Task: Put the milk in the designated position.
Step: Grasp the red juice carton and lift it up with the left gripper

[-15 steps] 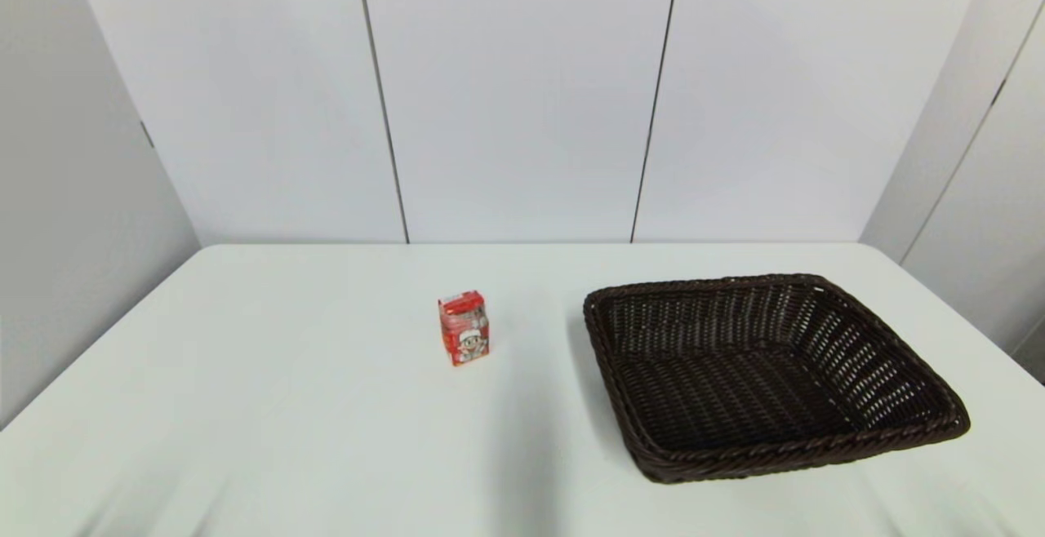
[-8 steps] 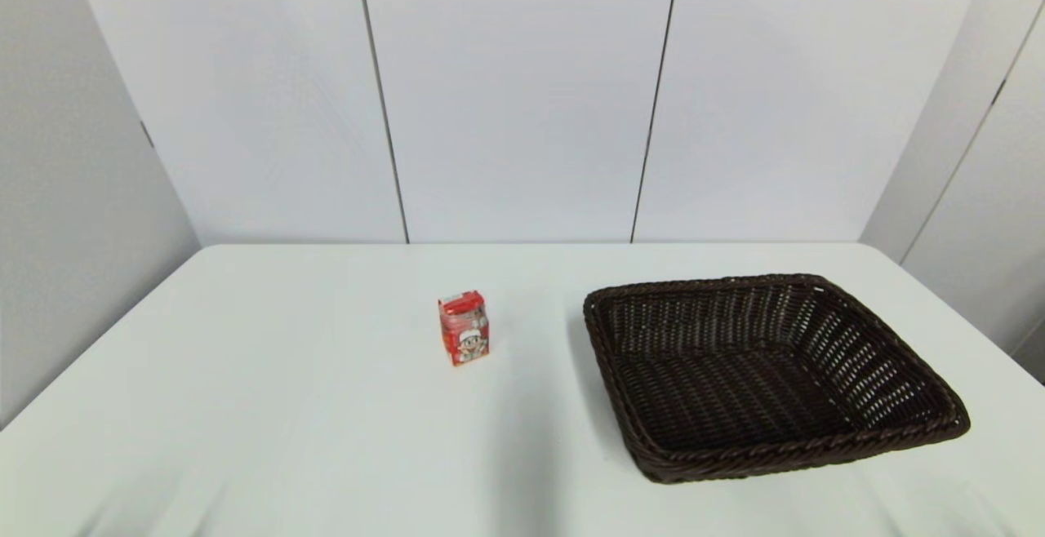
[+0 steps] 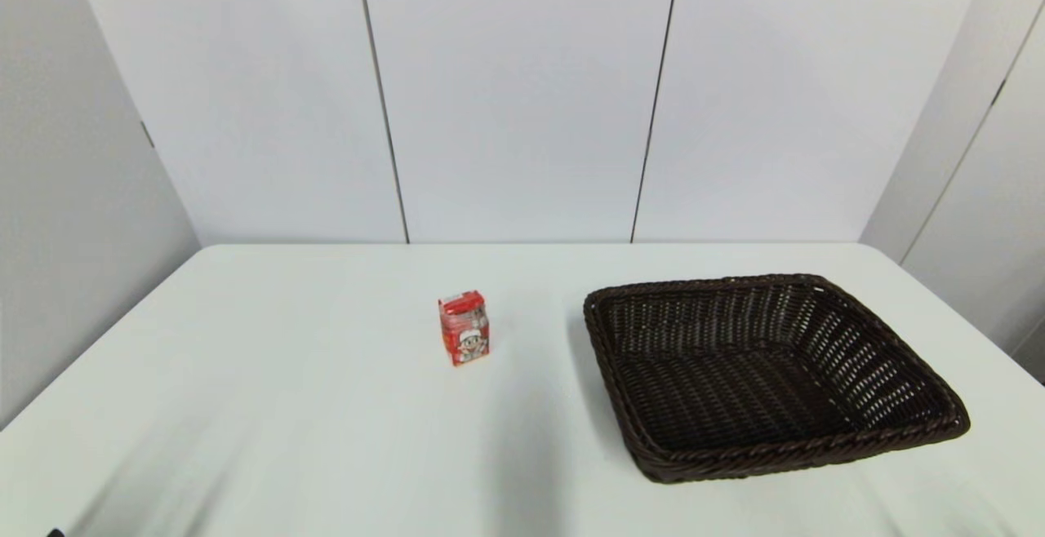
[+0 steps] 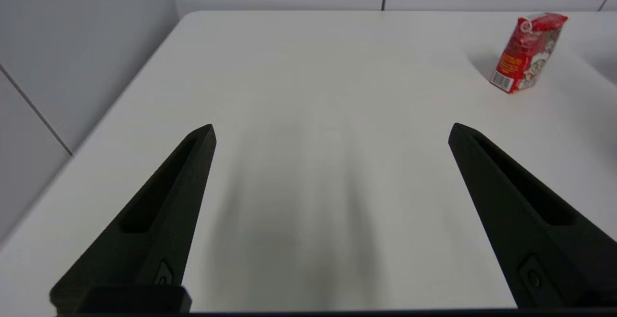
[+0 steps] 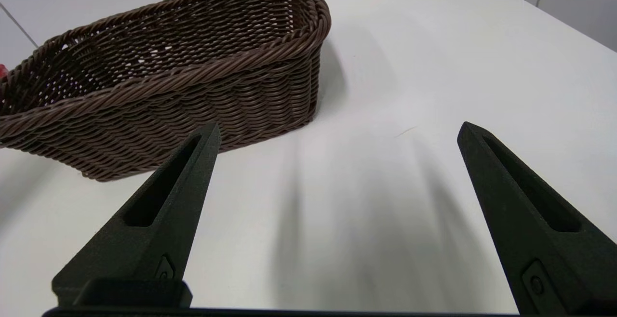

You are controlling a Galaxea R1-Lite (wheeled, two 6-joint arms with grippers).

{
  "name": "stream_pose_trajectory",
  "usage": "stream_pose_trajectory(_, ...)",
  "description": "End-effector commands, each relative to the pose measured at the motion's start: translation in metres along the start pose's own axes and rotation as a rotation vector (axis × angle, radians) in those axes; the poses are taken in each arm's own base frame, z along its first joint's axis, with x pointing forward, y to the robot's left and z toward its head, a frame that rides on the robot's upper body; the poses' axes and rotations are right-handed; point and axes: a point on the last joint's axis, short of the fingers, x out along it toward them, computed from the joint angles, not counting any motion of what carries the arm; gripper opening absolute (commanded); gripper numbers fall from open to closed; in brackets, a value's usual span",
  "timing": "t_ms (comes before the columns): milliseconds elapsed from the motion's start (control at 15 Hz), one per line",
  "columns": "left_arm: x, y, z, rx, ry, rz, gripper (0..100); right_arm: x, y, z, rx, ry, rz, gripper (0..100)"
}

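Item 1, the milk carton [image 3: 464,329]: small red box with a cartoon child's face, standing upright on the white table [image 3: 310,406], a little left of centre in the head view. Its long axis is vertical. Ungripped, nothing touching it.

Item 2, the wicker basket [image 3: 898,431]: dark brown, rectangular, empty, right half of the head view, apart from the carton. We judge it to be the designated position.

Item 3, the left gripper [image 4: 331,131]: fingers spread wide, holding nothing, low over the near left part of the table. In its wrist view the carton [image 4: 527,52] sits at the upper right of the frame, well ahead of the fingertips and off toward the right-hand finger. A dark tip at the bottom left corner of the head view is probably this arm.

Item 4, the right gripper [image 5: 337,129]: fingers likewise apart and empty, near the basket's [image 5: 193,71] outer wall; the basket stands between it and the carton.

Assessment: we rate the left arm the nearer. Reaching the carton would call for travel forward and toward the table's middle.
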Motion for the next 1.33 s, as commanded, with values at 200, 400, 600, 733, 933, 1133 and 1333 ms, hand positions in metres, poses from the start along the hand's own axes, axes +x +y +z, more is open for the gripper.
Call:
stream_pose_trajectory(200,0.192,-0.015,0.156,0.336,0.127,-0.367,100,0.000,0.000,0.000,0.001,0.002,0.001,100)
stream_pose_trajectory(400,0.253,-0.057,0.137,0.341,0.138,-0.623,100,0.000,0.000,0.000,0.001,0.002,-0.001,100)
stream_pose_trajectory(600,0.291,-0.081,0.109,0.337,0.075,-0.745,100,0.000,0.000,0.000,0.001,0.002,-0.001,100)
stream_pose_trajectory(733,0.316,-0.094,0.092,0.329,-0.012,-0.875,100,0.000,0.000,0.000,0.001,0.002,-0.001,100)
stream_pose_trajectory(933,0.331,-0.106,0.057,0.298,0.004,-1.121,100,0.000,0.000,0.000,0.001,0.000,-0.001,100)
stream_pose_trajectory(1133,0.341,-0.101,0.034,0.280,0.038,-1.199,100,0.000,0.000,0.000,0.001,0.002,-0.001,100)
stream_pose_trajectory(1333,0.347,-0.100,0.013,0.231,0.104,-1.248,100,0.000,0.000,0.000,0.001,0.002,-0.001,100)
